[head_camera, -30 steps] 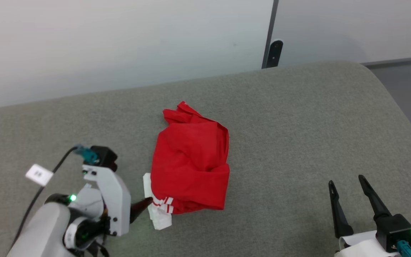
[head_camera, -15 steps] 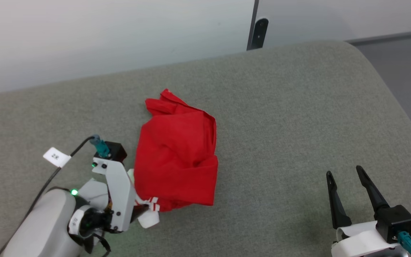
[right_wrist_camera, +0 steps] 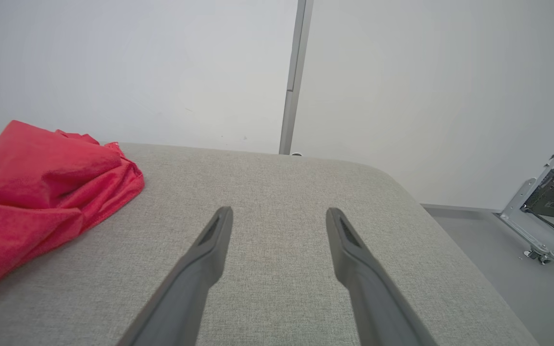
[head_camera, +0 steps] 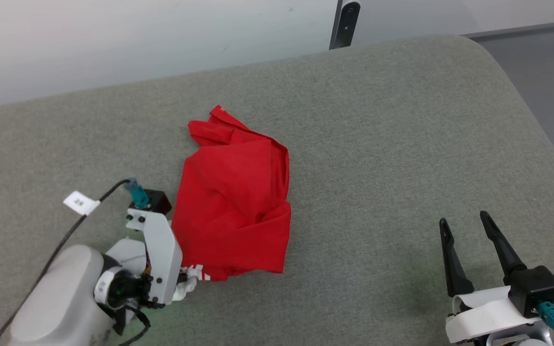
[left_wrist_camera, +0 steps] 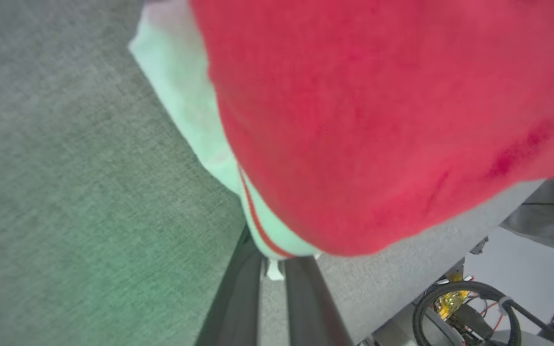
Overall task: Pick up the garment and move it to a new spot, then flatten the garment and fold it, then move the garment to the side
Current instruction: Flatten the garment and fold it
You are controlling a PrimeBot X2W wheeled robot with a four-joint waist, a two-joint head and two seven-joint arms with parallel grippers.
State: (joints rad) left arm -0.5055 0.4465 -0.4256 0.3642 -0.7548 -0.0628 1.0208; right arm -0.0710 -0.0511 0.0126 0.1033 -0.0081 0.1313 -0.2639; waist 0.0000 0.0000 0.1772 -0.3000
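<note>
left end effector pinching shirt at striped white edge, red bulk beyond tips, right end effector spread, shirt well to its left

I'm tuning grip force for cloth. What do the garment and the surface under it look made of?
By looks, the garment is soft matte knit, perhaps cotton or polyester jersey: it crumples into loose folds. Under it, the surface is grey woven, upholstery-like fabric, matte, with a fine visible weave; its core is hidden.

Grey fabric surface before pale wall panels; grey floor at right
</note>
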